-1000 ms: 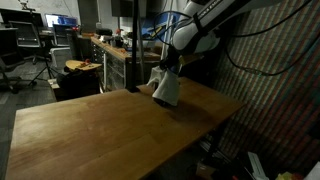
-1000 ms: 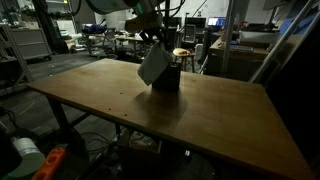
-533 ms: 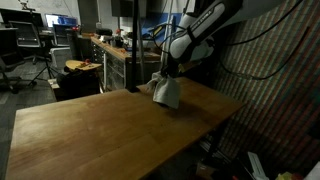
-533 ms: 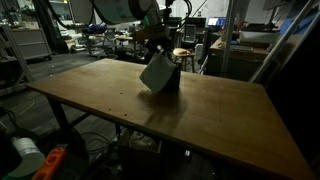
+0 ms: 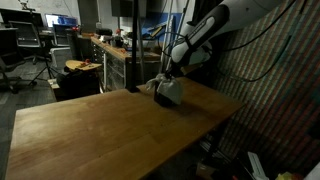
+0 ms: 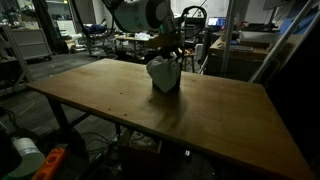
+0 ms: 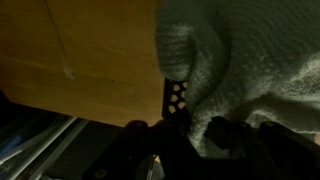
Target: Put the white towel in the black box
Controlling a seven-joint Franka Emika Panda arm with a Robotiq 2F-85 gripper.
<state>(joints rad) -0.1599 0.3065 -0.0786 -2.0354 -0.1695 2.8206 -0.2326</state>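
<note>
Near the far edge of the wooden table (image 5: 100,130), gripper (image 5: 170,76) clamped on white towel (image 5: 169,93), which is bunched on top of black box (image 7: 176,97): push straight down and stuff overhanging folds inside before releasing.

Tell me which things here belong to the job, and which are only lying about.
Job: white towel, black box, gripper holding the towel.
Lying about: office chair, workbench, orange item on the floor.
</note>
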